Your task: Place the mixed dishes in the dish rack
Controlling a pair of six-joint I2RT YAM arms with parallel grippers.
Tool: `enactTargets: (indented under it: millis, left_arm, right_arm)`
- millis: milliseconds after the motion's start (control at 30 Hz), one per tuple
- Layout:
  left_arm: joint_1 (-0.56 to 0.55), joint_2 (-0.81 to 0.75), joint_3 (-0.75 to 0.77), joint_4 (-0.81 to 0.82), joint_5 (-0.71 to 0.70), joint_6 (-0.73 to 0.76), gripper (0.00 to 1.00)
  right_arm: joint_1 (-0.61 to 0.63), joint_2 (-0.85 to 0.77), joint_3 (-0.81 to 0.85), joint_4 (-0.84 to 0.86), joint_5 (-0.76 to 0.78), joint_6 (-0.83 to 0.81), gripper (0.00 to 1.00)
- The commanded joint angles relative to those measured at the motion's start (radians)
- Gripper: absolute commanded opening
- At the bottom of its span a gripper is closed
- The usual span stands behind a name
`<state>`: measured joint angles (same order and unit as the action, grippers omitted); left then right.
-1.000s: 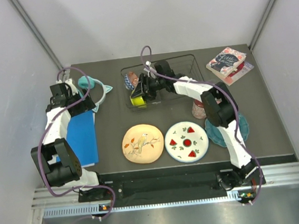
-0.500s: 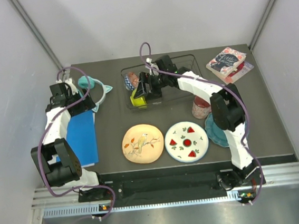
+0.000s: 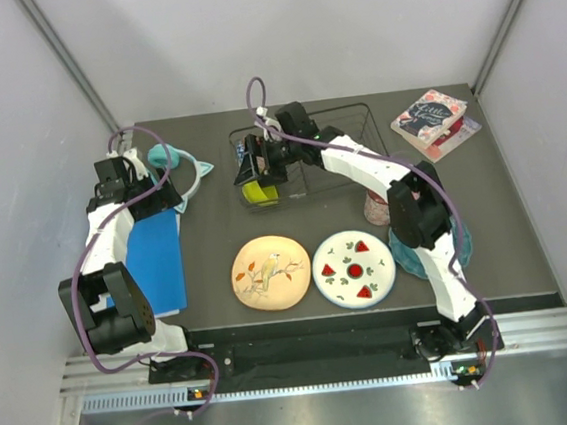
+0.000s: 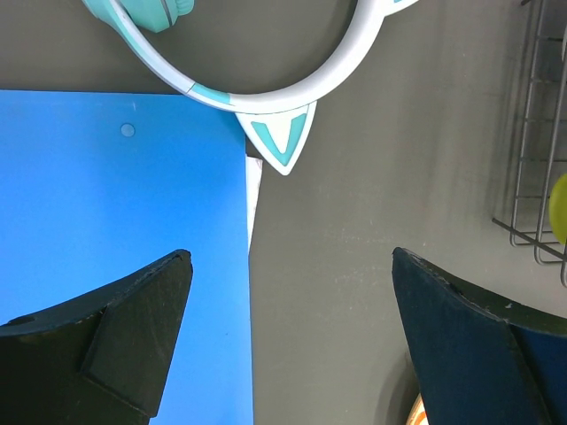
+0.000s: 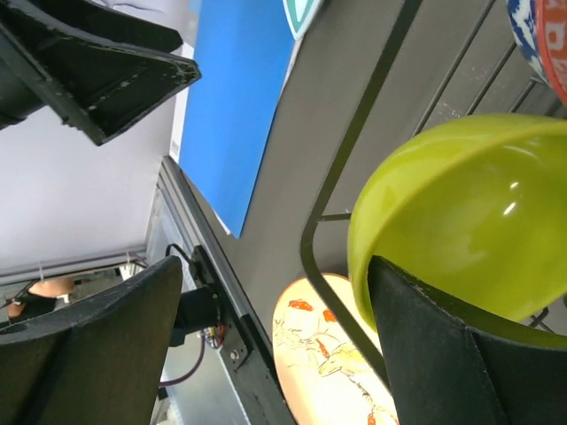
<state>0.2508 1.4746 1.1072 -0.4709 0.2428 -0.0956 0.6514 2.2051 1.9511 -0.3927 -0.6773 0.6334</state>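
Three plates are counted: a cream bird-print plate [image 3: 270, 272], a white watermelon-slice plate [image 3: 354, 269] and a teal scalloped plate [image 3: 465, 238]. Two bowls are counted: a yellow-green bowl [image 3: 259, 193] and a red-blue patterned bowl [image 5: 534, 31]. One pink floral mug [image 3: 375, 208], one dish rack [image 3: 349, 108], one blue folder [image 3: 157, 260] and one pair of headphones [image 3: 164, 157] are seen.

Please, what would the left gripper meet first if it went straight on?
Most likely bare table, just beside the edge of the blue folder; the left gripper hangs at a height that is unclear.
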Motion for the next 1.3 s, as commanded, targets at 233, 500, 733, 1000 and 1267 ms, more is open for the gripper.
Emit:
enactTargets:
  millis: [233,500,733,1000,1267]
  left_arm:
    - [0.004,-0.031,0.017,0.029,0.016,0.004,0.99]
    - [-0.047,-0.054,0.049,0.018,0.047,-0.009,0.99]
    - [-0.246,-0.042,0.218,-0.043,0.026,-0.049,0.98]
    - [-0.436,0.102,0.358,0.003,-0.106,-0.050,0.98]
    - [-0.436,0.199,0.315,0.066,-0.154,-0.066,0.98]
  right_arm:
    - [-0.028,-0.002,0.037,-0.032,0.019,-0.032,0.86]
    - [-0.216,-0.293,-0.225,-0.090,0.129,-0.147,1.00]
    - [-0.303,-0.448,-0.241,-0.270,0.520,-0.265,1.00]
    - [-0.415,-0.450,-0.328,-0.304,0.941,-0.299,0.89]
    - [-0.424,-0.389,-0.343,-0.290,1.035,-0.334,0.64]
